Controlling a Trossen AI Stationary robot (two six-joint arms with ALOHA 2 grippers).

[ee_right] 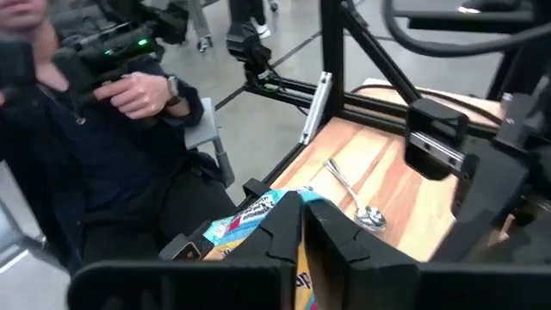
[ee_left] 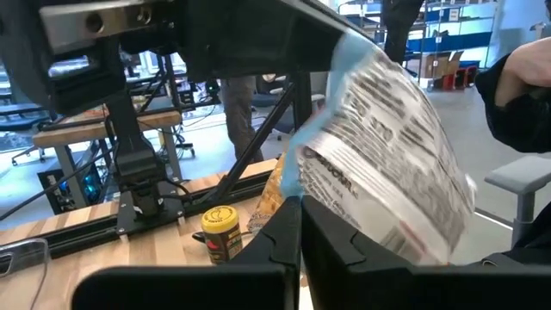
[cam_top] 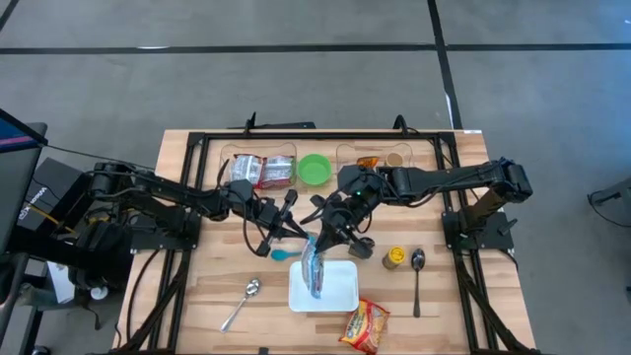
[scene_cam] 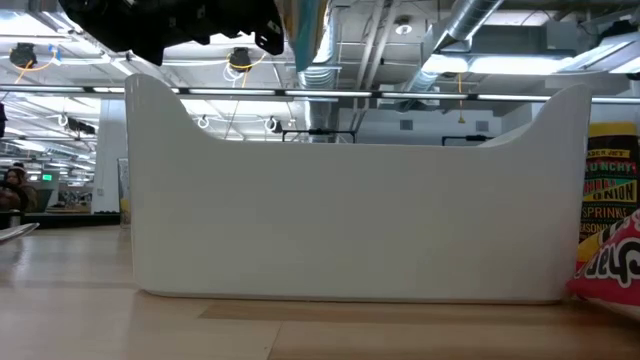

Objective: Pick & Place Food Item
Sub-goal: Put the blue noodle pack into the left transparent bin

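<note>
Nearest the front edge lies an orange-red snack packet (cam_top: 365, 325), just off the corner of the white bin (cam_top: 340, 286); at table height that bin's wall (scene_cam: 350, 220) fills almost everything, with the packet's red corner (scene_cam: 610, 265) peeking in beside it. A spoon (cam_top: 241, 303) rests to the bin's left, another spoon (cam_top: 417, 280) to its right, and a small yellow-lidded jar (cam_top: 393, 257) stands between the bin and that second spoon.

Now the action: a blue and white snack bag (cam_top: 314, 264) hangs upright over the bin's left part, its lower end inside the bin's outline. The right gripper (cam_top: 325, 237) is at the bag's top, fingers pinched nearly together; its own camera shows the blue bag (ee_right: 250, 215) right at the fingertips. The left gripper (cam_top: 288, 229) sits just beside it, jaws fully closed, the printed bag (ee_left: 387, 164) looming just past them; I can't tell whether it pinches the bag. A teal object (cam_top: 285, 253) lies on the table below it.

Farther back, wrapped packets (cam_top: 262, 171) and a green bowl (cam_top: 315, 169) sit near the far edge.

Beyond the table, a person's hand (ee_right: 142, 90) holds a dark device.
</note>
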